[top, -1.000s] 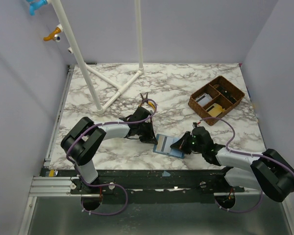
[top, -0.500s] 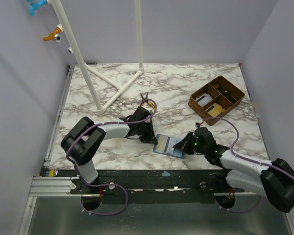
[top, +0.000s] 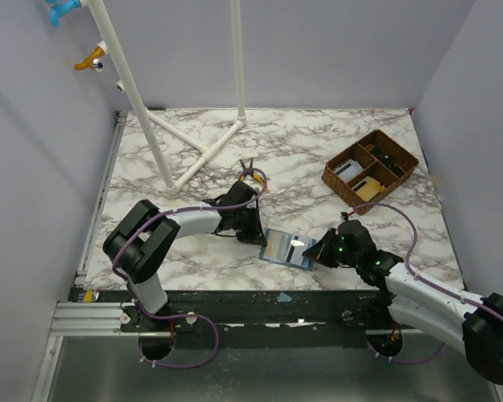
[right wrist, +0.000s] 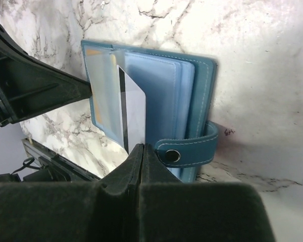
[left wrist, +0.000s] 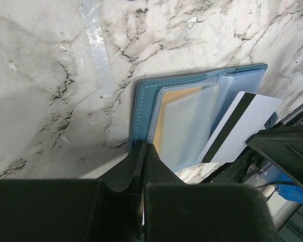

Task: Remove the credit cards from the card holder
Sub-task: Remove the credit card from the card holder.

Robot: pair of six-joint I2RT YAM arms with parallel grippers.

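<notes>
Left arm (top: 189,221) and right arm (top: 432,295) are showing white links, black joints; purple cables (top: 412,237) are trailing; fingers (left wrist: 123,174) looking matte black.

From the right wrist, the card (right wrist: 134,108)'s near end disappears between the right gripper (right wrist: 141,149)'s fingers, which also cover the holder (right wrist: 202,96)'s near corner. From the left wrist, I cannot see the holder's near edge behind the left gripper (left wrist: 143,147), nor the card's far end behind the right gripper. From above, the tray (top: 341,195)'s contents are too small to tell, and the right arm (top: 427,293) runs off the corner.
</notes>
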